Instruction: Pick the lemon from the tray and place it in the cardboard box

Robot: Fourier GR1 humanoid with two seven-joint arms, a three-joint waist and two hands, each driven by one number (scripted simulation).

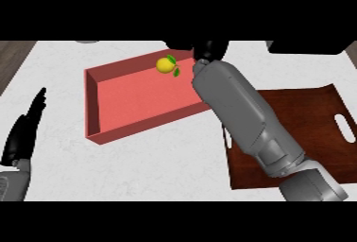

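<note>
At the far right corner of the red, walled box (94, 101) lies the lemon (165, 64), yellow with green leaves, resting on the box floor close to the far wall. Just beside it, to the right, is the right hand (208, 49), at the far end of the grey forearm that crosses the dark brown tray (317, 106) with its handle slot. Most of that hand is cut off by the upper edge of the view, so I cannot tell how its fingers stand, nor whether they touch the fruit. The left hand (26, 127) rests at the near left, fingers straight and pointing up, holding nothing.

The likely trouble: a round lemon lying against a wall could roll along the corner if a finger nudges it before closing, and the wall may block the fingers from getting round it. The forearm could also brush the right wall of the box.

Counted: one lemon, one red box, one brown tray, two hands.
</note>
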